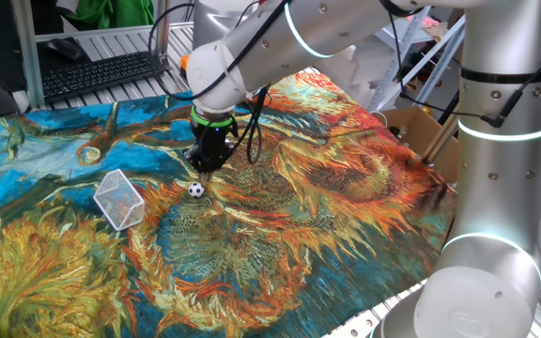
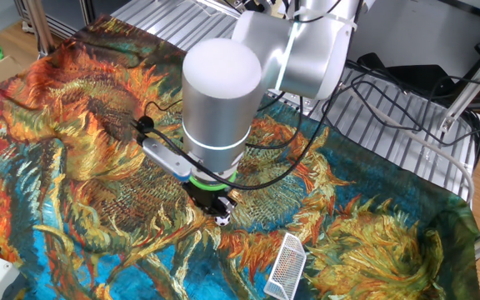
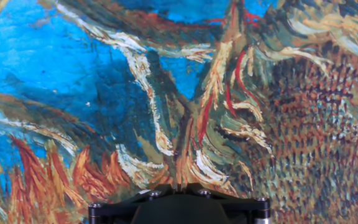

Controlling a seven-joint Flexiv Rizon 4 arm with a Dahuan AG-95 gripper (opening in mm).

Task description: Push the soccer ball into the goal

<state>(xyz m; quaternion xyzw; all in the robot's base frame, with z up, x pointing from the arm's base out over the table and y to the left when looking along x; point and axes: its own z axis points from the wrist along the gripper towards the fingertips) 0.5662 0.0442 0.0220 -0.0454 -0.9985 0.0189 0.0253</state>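
A sunflower-painted cloth (image 1: 327,225) covered the tabletop. The gripper (image 1: 204,172), shut and empty, hung just behind the tiny black-and-white soccer ball (image 1: 195,190): light, hard, quick to roll toward the white wire-mesh goal (image 1: 119,199) beyond it, so I'd nudge it squarely.

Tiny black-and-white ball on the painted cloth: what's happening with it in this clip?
A silver robot arm has its black pincer shut and pointing down, tips just above the sunflower-print cloth. The tiny white soccer ball with black patches sits right beside the tips; contact can't be judged. The small white wire-mesh goal lies a short way off, on the ball's far side from the pincer. The ball isn't in it yet.
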